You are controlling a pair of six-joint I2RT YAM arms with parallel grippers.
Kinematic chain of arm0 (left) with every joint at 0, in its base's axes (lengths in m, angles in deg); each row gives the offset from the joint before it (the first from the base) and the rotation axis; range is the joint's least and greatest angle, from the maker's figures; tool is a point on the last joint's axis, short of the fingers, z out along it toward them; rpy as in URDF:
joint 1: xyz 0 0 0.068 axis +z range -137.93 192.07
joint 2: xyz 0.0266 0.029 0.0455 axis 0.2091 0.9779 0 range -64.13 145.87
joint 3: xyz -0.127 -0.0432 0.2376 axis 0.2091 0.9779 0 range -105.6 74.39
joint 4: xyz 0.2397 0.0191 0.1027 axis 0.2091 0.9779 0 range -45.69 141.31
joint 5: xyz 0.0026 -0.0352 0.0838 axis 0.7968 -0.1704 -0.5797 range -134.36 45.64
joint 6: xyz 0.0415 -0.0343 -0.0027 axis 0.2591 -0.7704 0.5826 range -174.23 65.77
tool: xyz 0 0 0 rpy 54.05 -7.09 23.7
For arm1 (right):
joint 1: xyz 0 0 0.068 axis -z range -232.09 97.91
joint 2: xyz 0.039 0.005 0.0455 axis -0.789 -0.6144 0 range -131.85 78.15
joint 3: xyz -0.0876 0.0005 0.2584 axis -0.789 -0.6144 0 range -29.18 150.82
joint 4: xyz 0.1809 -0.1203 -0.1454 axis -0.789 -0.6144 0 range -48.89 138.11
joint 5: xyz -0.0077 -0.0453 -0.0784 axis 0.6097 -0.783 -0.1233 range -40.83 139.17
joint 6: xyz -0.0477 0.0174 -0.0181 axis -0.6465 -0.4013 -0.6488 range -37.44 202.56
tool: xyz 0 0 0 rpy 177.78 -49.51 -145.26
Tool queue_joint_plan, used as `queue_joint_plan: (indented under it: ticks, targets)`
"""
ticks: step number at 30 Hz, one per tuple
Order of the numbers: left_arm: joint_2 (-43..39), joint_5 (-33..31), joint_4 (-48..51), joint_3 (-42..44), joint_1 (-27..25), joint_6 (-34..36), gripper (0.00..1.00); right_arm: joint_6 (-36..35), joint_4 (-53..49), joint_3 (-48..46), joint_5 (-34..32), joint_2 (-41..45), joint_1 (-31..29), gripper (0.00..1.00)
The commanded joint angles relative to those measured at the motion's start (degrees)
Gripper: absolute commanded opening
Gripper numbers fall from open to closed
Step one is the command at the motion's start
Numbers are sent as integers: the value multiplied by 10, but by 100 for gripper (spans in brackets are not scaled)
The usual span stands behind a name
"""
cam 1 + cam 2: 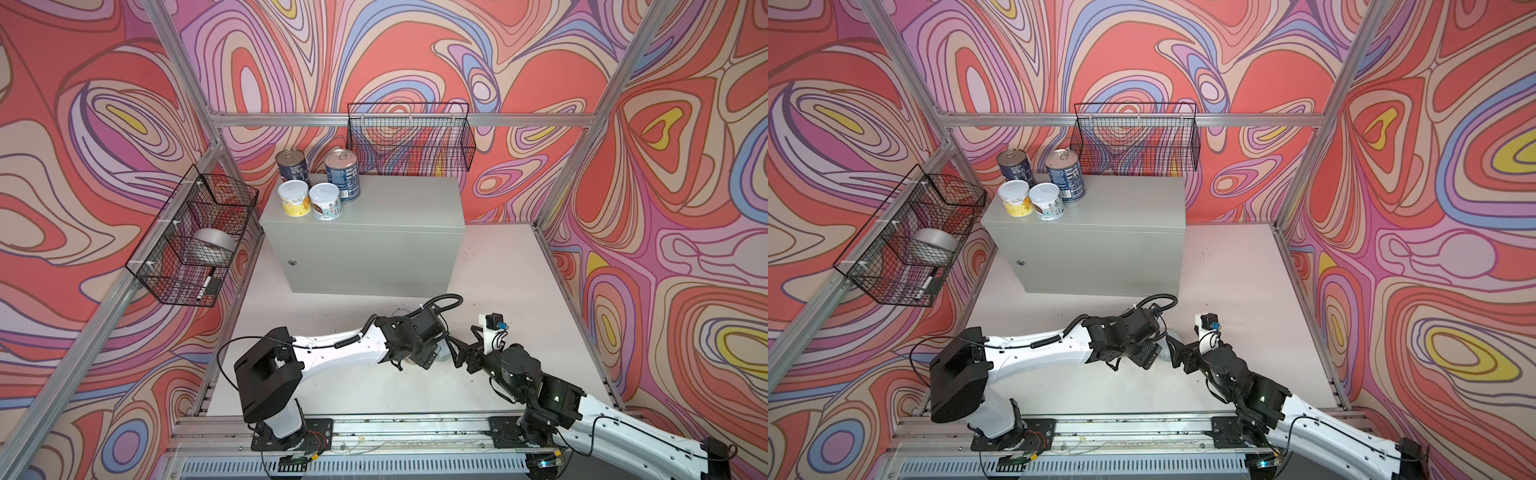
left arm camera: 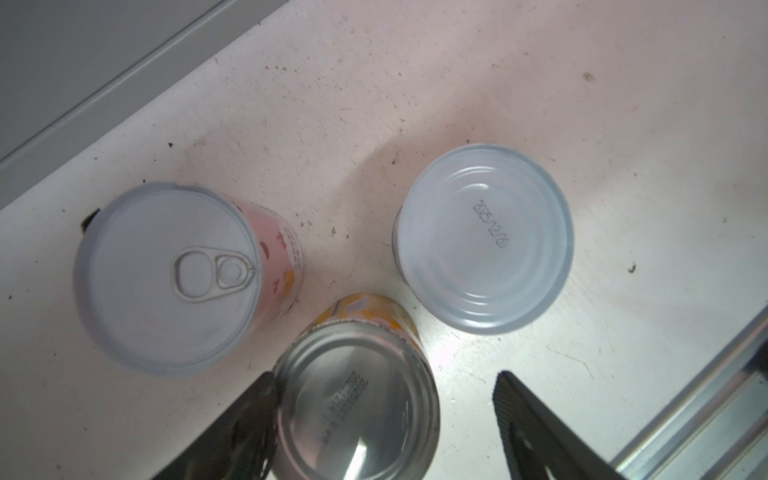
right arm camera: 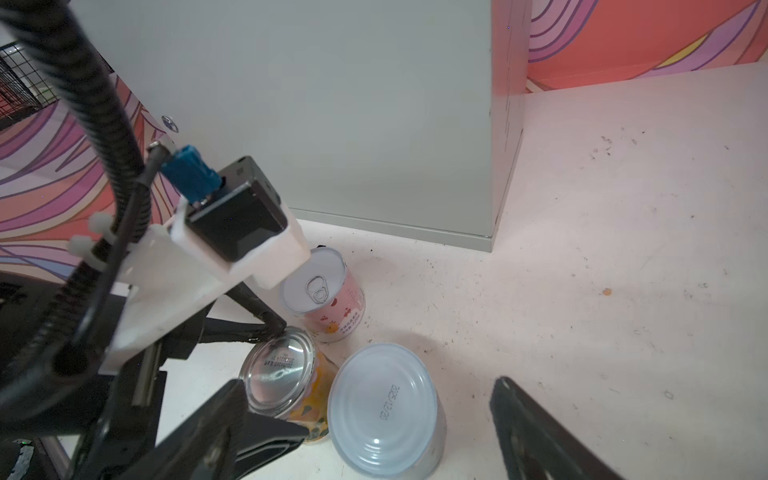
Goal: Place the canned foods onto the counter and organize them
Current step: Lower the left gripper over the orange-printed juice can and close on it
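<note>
Four canned foods stand at the left end of the grey counter point(image 1: 407, 199): two tall dark-blue ones point(image 1: 341, 174) and two short ones point(image 1: 294, 198). Three more stand on the white table before it: a pink can point(image 2: 174, 274), a yellow can point(image 2: 357, 399) and a pale-lidded can point(image 2: 486, 237). My left gripper point(image 2: 385, 376) is open astride the yellow can; one finger touches its side and the other stands apart. My right gripper point(image 3: 368, 384) is open with the pale-lidded can point(image 3: 382, 411) beyond its fingers, untouched. In both top views the arms hide most of these three cans.
A black wire basket point(image 1: 195, 237) on the left wall holds a grey tape roll point(image 1: 212, 247) and a marker. Another wire basket point(image 1: 411, 137) hangs on the back wall just above the counter's right end. An aluminium rail point(image 1: 374, 432) runs along the table's front edge.
</note>
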Motion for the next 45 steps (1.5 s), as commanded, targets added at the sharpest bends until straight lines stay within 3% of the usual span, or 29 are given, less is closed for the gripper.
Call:
queue_joint_plan:
  ticks: [1, 7, 20, 32, 38, 43, 45]
  targets:
    - [13, -63, 40, -16, -13, -9, 85, -7, 7, 6, -1, 1, -1, 94]
    - [3, -125, 53, -23, -31, -23, 86, -12, 31, 5, 1, -16, -1, 94]
    - [46, -97, 66, -41, -31, -57, 84, -26, 56, 34, 10, -96, 0, 94]
    - [47, -79, 51, -22, -17, -78, 83, -19, 39, 9, -1, -34, 0, 94]
    - [42, -62, 45, -12, -9, -87, 92, -11, 32, 1, -8, -19, 0, 94]
    - [37, -43, 31, 2, -4, -90, 78, -9, 33, 1, -10, -22, 0, 94]
    - [38, -41, 32, 5, -1, -91, 78, -12, 32, 2, -9, -24, -1, 94]
